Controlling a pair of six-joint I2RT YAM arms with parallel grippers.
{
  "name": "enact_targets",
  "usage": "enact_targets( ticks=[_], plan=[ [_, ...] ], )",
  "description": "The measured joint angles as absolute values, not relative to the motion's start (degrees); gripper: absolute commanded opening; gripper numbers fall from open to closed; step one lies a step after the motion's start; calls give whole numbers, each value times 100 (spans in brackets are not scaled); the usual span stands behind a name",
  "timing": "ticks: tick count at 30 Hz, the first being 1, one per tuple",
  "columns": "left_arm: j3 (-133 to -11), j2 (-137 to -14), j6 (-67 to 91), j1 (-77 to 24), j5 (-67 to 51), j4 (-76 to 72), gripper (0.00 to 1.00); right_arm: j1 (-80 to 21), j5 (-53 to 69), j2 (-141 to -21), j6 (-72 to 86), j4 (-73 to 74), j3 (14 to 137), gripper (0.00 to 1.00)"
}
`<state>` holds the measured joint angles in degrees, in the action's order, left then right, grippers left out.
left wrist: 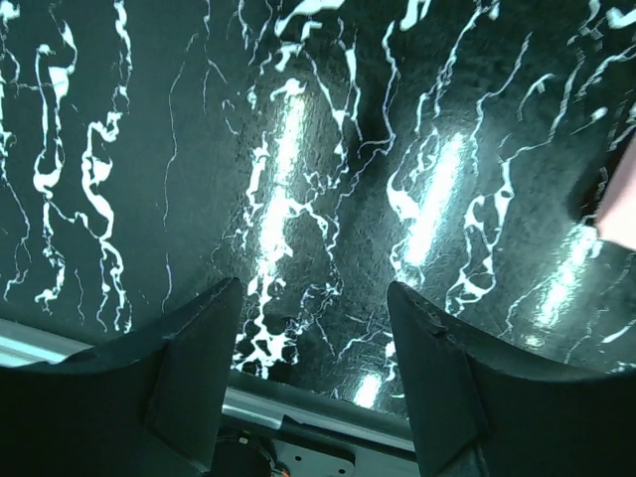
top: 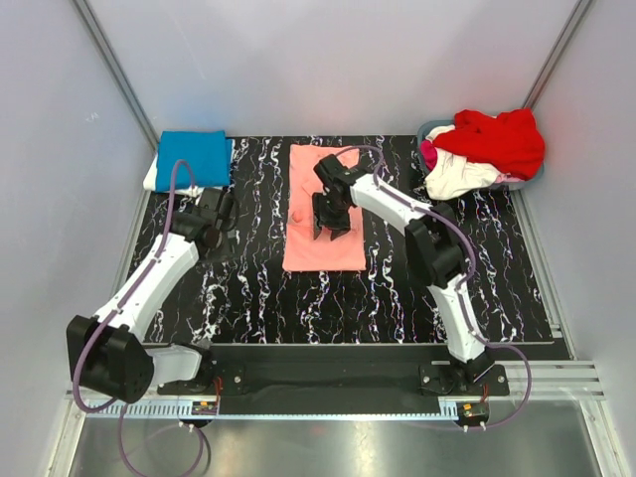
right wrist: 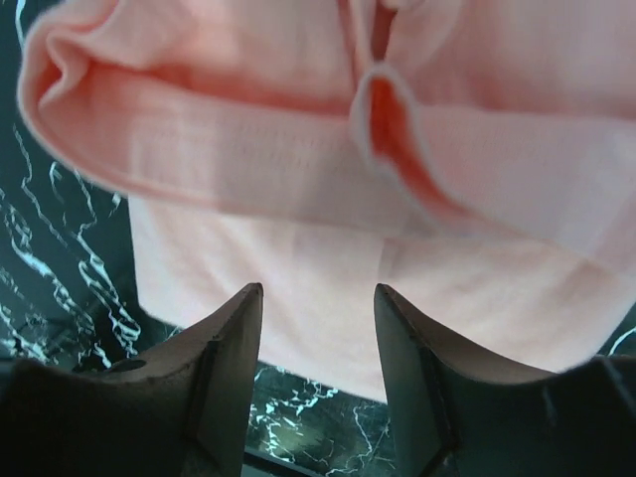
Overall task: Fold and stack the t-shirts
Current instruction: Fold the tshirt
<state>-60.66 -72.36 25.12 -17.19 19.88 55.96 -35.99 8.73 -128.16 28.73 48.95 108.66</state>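
The salmon-pink t-shirt (top: 323, 209) lies folded lengthwise into a long strip on the black marbled table (top: 248, 298), in the middle. My right gripper (top: 329, 231) hovers over its centre, open and empty; in the right wrist view the pink cloth (right wrist: 328, 149) fills the space past the open fingers (right wrist: 224, 348), with a raised fold. My left gripper (top: 221, 211) is open and empty over bare table left of the shirt; its fingers (left wrist: 189, 348) frame only the table. A folded bright blue t-shirt (top: 194, 157) lies on a white one at the back left.
A grey basket (top: 437, 134) at the back right holds red (top: 497, 139), white (top: 457, 174) and magenta shirts. White walls enclose the table on three sides. The arm bases sit on a rail at the near edge (top: 328, 383).
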Motion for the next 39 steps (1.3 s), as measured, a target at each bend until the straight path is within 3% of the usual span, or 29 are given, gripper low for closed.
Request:
enact_targets(
  ticks=[12, 18, 23, 28, 33, 39],
  plan=[
    [-6073, -7223, 2401, -1719, 2126, 5356, 64, -3500, 71, -14774, 2571, 6149, 14398, 58],
    [-6075, -7223, 2394, -1719, 2132, 5306, 63, -3052, -3, -14875, 2458, 6160, 14829, 60],
    [-6075, -7223, 2427, -1719, 2145, 5306, 62, -2838, -217, -13786, 2255, 5476, 12897, 66],
    [-6016, -7223, 2674, -1719, 1839, 5190, 62, -2888, -377, -11509, 2237, 4493, 9754, 69],
    [-5419, -7242, 3148, -1756, 801, 4517, 61, -2703, 244, -9590, 2558, 3579, 7461, 66],
    [-4729, -7647, 3660, -1780, -449, 3350, 56, -2152, 1483, -9327, 2956, 2456, 5756, 62]
  ],
)
